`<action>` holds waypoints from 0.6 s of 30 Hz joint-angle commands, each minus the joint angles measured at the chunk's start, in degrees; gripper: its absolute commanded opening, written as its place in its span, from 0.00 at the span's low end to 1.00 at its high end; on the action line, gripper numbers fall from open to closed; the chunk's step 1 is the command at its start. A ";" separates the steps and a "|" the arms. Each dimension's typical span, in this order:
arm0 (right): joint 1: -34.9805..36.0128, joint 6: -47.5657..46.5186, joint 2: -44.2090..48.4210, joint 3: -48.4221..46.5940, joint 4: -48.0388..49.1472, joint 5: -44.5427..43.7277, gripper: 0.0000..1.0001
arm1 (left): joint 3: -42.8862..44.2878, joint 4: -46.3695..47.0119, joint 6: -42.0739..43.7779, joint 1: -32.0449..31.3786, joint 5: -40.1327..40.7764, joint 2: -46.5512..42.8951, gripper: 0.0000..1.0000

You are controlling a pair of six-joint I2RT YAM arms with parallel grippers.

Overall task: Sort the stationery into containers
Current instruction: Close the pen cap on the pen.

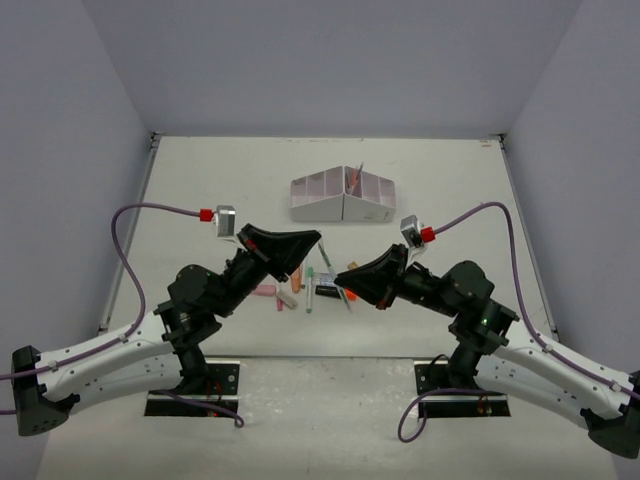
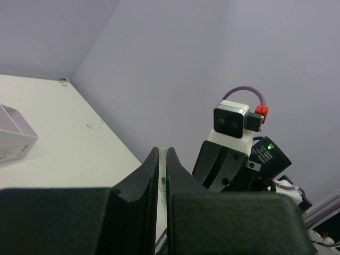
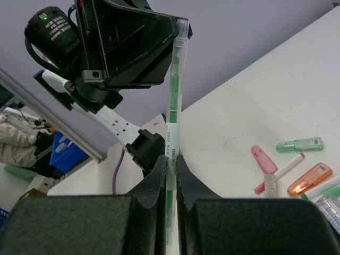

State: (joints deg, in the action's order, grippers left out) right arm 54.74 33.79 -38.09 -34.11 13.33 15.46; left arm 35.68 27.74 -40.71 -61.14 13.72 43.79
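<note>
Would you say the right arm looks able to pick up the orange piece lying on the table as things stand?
Probably not yet. The right gripper is shut on the green pen, whose far end the left gripper also pinches, so its jaws are taken. The orange piece itself lies uncovered.

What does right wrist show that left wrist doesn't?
Right wrist only: the green pen at full length, running from the right gripper up to the tip of the left gripper; loose pink piece, green piece and orange piece on the table.
Left wrist only: a corner of the white organiser box and the right arm's wrist camera.
Both: own jaws shut with green between them (only a sliver in left wrist), and the white table.
</note>
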 commanded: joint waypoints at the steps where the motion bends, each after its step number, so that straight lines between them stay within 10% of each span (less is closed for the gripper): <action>1: 0.28 1.66 0.95 -1.19 10.03 -1.20 0.00 | -1.49 2.33 -2.11 -0.03 1.98 0.75 0.00; 18: 0.63 5.58 -2.49 1.41 20.66 -7.09 0.00 | -5.35 7.31 -6.81 -0.11 6.12 0.23 0.00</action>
State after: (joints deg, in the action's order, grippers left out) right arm 55.00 38.05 -40.21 -32.32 23.07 11.43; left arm 31.31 36.10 -46.53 -61.12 18.88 42.98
